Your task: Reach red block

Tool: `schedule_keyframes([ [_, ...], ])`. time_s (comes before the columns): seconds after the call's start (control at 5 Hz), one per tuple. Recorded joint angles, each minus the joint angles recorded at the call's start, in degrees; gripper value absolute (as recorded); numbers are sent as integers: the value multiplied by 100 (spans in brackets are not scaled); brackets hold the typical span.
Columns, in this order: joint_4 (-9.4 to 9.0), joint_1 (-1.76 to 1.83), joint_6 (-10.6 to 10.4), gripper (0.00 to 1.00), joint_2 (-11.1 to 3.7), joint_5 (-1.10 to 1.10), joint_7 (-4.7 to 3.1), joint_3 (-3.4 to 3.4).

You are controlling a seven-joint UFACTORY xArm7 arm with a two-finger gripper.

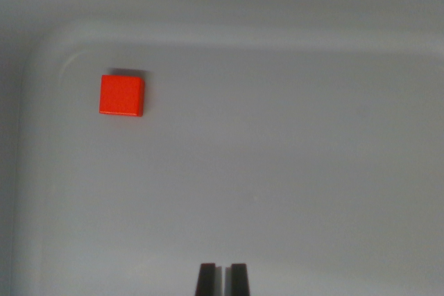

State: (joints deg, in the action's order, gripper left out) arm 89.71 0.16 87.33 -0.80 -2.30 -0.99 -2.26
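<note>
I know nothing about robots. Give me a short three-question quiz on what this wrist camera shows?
1. True or false: the small red square block lies at the wrist view's left.
2. What does the block rest on?
3. Is the gripper touching the block: A yes, B no?

Key: 1 true. 2 the floor of the grey plastic tray. 3 B; its two dark fingertips stand close together at the bottom edge, well apart from the block.

I see the red block lying flat in the upper left of the frame, a small square with its edges nearly parallel to the frame's edges.
</note>
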Motion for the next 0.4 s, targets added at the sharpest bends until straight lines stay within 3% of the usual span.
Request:
schedule_keyframes([
  [0.2, -12, 23, -98, 0, -86, 13, 6, -11],
  [0.4, -12, 23, -98, 0, -86, 13, 6, -11],
])
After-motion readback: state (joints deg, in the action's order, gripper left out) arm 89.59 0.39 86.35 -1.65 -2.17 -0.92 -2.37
